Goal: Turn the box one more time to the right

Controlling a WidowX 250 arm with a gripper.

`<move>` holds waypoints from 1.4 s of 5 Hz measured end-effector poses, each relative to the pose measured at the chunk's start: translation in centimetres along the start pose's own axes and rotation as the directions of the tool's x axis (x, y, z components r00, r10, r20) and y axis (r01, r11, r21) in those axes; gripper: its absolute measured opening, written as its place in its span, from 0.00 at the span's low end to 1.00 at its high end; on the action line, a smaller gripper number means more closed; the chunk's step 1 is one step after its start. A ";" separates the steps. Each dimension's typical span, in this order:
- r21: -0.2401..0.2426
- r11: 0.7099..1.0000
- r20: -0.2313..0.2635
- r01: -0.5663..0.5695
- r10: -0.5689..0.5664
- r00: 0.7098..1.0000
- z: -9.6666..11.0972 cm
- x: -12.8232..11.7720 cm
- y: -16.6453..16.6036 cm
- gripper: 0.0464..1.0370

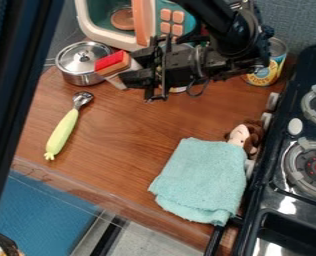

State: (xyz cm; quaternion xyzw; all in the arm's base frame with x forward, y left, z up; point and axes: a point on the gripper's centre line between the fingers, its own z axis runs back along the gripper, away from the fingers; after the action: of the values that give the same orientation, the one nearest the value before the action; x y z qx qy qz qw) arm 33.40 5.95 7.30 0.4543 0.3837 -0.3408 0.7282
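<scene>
Worktop point(114, 130): brown wood under everything in play; it leaves room for a turn, though from this slant I cannot tell whether the box touches it
Stove point(271, 200): along the right, well apart from the box, so a small risk
Arm point(217, 30): above the right of the worktop; a wide swing could knock the can point(271, 67) beside it
Microwave point(145, 20): just behind the gripper; turning with too little clearance could scrape its front
Towel point(204, 175): flat, partly over the doll point(239, 135), likely out of the way
Gripper point(128, 65): tipped over sideways, clamped on the box by one end; an end hold like this may let the box pivot or slip as the wrist rolls
Pot point(84, 77): lidded, just beside the box; the likeliest thing to be bumped if the turn drifts left
Scoop point(64, 130): nearer the front, safe unless the box drops and tumbles
Box point(110, 62): red, orange and white, tilted, at the gripper's tip; released while slanted, it could topple
</scene>
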 end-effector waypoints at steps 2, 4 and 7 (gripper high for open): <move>-0.126 0.984 0.002 0.126 -0.127 0.992 0.3 -2.0 -1.3 0.33; -0.154 0.958 -0.039 0.240 -0.249 0.968 -1.0 0.4 -2.7 0.33; -0.143 0.949 -0.058 0.282 -0.293 0.954 -1.7 2.9 -2.9 0.33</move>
State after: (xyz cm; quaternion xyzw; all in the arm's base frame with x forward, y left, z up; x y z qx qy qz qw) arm 31.90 6.06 3.13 0.3571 0.4960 -0.3987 0.6838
